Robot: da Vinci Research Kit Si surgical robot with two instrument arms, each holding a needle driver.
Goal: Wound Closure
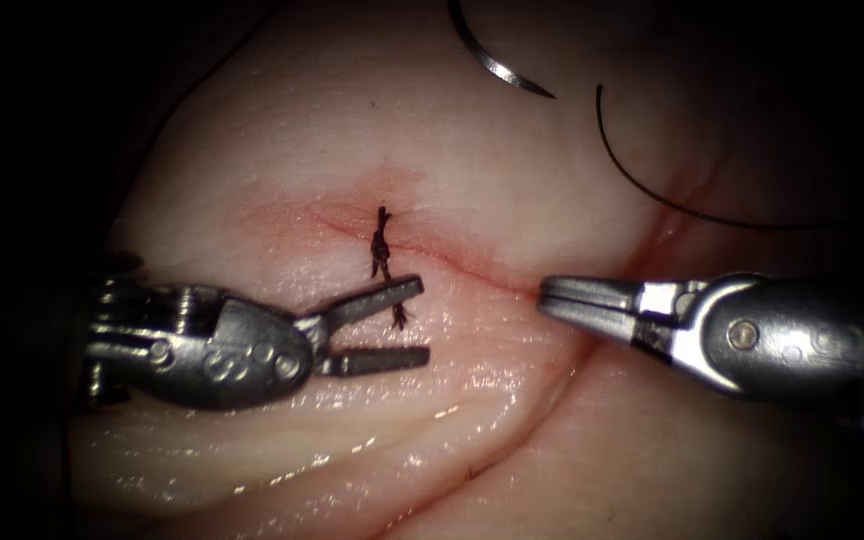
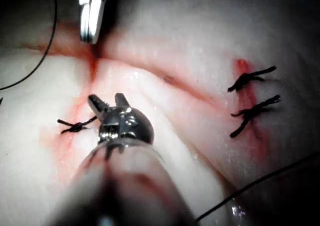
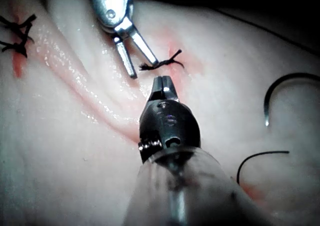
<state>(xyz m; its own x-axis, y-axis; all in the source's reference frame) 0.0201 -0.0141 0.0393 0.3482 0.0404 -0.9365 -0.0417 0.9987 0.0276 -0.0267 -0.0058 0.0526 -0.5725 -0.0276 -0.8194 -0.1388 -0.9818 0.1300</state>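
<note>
With a tied knot [image 1: 383,250] across the cut [image 1: 472,268], the left hand [image 1: 377,325] gapes empty beside it, the right hand [image 1: 552,297] is closed on nothing, and the needle [image 1: 497,62] lies free on the tissue [image 1: 252,150] beyond, so gripping the knot's tail with the left hand seems due.

Overhead endoscope, two close wrist views

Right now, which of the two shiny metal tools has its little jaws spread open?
The left arm's metal tool, beside the dark knotted stitch, has its jaws spread apart; the right arm's metal tool has its jaws pressed together, holding nothing.
</note>
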